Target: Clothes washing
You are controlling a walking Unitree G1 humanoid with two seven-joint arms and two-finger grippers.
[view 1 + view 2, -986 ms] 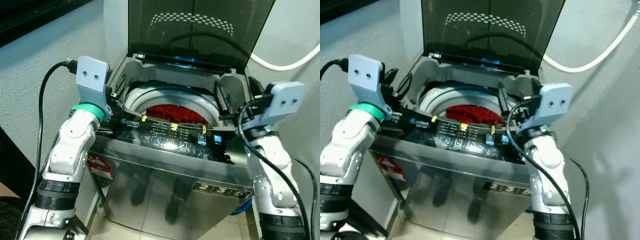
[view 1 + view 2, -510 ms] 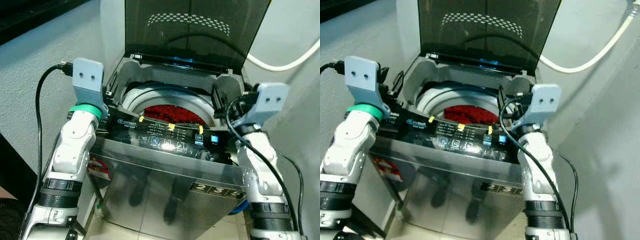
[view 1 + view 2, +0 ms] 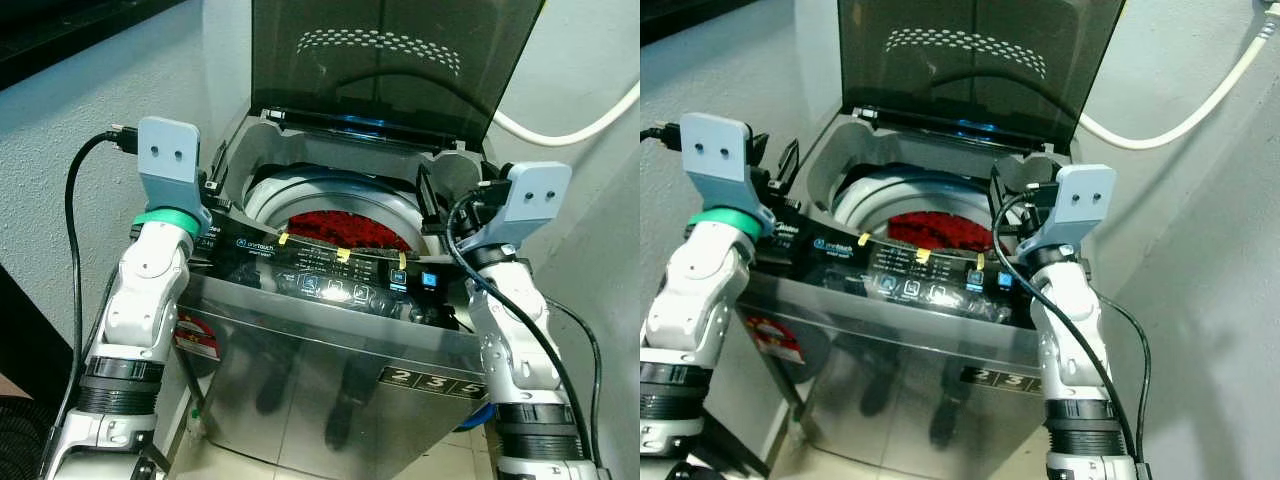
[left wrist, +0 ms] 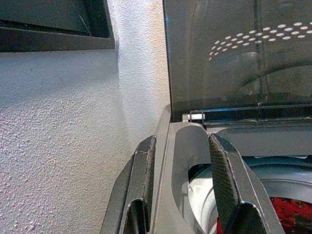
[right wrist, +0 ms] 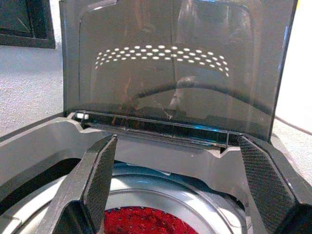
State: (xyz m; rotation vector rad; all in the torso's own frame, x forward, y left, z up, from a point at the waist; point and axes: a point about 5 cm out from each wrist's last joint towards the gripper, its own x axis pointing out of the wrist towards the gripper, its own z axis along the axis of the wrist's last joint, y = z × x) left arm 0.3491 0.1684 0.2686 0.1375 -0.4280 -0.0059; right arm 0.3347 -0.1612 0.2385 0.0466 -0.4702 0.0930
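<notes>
A silver top-loading washing machine [image 3: 330, 370] stands before me with its dark tinted lid [image 3: 390, 60] raised upright. Deep in the white tub [image 3: 330, 195] lies something red with a dotted surface [image 3: 350, 228], also seen in the right wrist view as a red patch [image 5: 141, 222]. My left gripper [image 4: 181, 140] is open, its fingers astride the machine's left top wall near the hinge. My right gripper [image 5: 178, 140] is open wide over the tub's right side, pointing at the lid. Neither holds anything.
A black control panel [image 3: 340, 280] with lit buttons runs along the machine's front edge. Rough white walls close in on the left and right. A white hose [image 3: 560, 135] hangs on the right wall. A dark ledge [image 3: 60, 30] crosses the upper left.
The view has shifted slightly. My right wrist has drawn inward toward the tub's right rim; the left gripper stays at the left rim. Lid and red item are unmoved.
</notes>
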